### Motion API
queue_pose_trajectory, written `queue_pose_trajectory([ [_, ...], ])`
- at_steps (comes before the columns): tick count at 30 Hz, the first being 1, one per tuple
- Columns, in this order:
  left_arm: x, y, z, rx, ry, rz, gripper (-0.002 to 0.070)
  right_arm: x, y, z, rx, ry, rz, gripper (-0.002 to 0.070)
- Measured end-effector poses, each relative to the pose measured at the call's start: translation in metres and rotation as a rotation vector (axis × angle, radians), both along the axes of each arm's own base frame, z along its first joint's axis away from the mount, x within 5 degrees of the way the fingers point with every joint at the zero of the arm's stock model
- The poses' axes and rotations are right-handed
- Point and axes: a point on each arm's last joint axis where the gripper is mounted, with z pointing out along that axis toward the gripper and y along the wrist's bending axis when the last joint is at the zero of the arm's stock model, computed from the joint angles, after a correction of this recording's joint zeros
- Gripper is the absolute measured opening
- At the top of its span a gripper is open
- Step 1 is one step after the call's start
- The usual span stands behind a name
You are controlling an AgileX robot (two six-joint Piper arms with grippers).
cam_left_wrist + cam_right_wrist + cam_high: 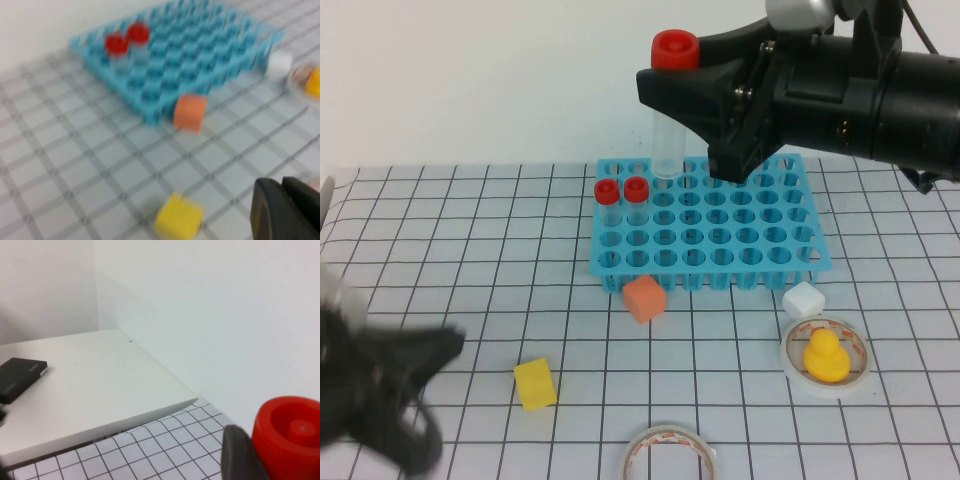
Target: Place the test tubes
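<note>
Three clear plastic test tubes with red caps point(607, 200) point(636, 197) point(666, 130) are showing. One blue plastic tube rack point(740, 278) is sitting on the counter point(470, 280). Three small foam cubes are lying there: one orange point(644, 299), one yellow point(535, 385), one white point(802, 300). Two clear tape rolls point(790, 352) point(640, 445) and one yellow rubber duck point(825, 357) are resting nearby.

The left gripper point(432, 358), at the surface's near left corner, is smeared and cut by the frame edge. The right gripper point(668, 95), above the blue rack point(720, 278), covers part of the test tube point(666, 150). The tape roll point(640, 450) is cropped.
</note>
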Motion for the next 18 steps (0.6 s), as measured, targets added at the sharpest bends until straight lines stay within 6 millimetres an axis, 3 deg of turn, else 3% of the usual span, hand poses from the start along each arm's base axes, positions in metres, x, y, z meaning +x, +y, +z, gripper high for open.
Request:
queue_pose_trajectory([
  [5, -0.049, 0.003, -0.016, -0.014, -0.056, 0.141, 0.0000, 0.000, 0.000, 0.000, 0.000, 0.000, 0.000, 0.0275],
  [10, -0.093, 0.008, -0.026, -0.068, -0.255, 0.288, -0.0001, 0.000, 0.000, 0.000, 0.000, 0.000, 0.000, 0.0275],
  [14, -0.112, 0.011, -0.032, -0.117, -0.377, 0.353, -0.0001, 0.000, 0.000, -0.001, -0.001, 0.002, 0.000, 0.0275],
  [18, -0.120, 0.011, -0.036, -0.141, -0.419, 0.363, -0.0001, -0.001, 0.000, -0.008, -0.010, 0.023, 0.000, 0.0275],
])
